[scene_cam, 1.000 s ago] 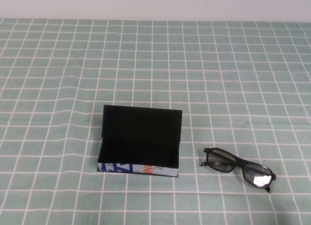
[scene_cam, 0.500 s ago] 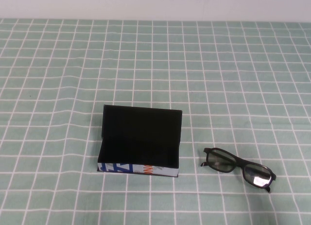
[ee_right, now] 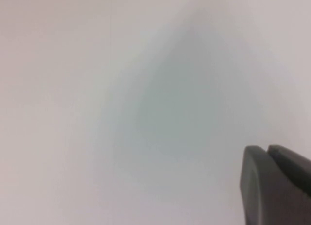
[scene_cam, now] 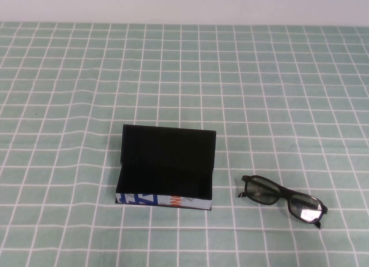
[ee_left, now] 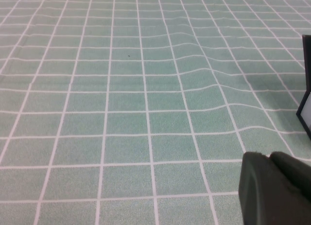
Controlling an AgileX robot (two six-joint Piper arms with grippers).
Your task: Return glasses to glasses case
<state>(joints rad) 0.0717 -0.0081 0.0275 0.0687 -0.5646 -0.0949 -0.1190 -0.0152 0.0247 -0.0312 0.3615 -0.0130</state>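
High view: glasses case (scene_cam: 166,169) open, nothing inside; glasses (scene_cam: 282,199) beside it on the table (scene_cam: 277,94). Left gripper (ee_left: 277,191) low over the table and right gripper (ee_right: 277,186) facing a blank blur; can't tell either one's fingers.

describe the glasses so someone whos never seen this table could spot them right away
On the green checked tablecloth, find the open black glasses case near the front edge; the glasses lie flat just to its right, not touching it. They are the only thin black frame with shiny dark lenses. Neither the left gripper nor the right gripper is near them.
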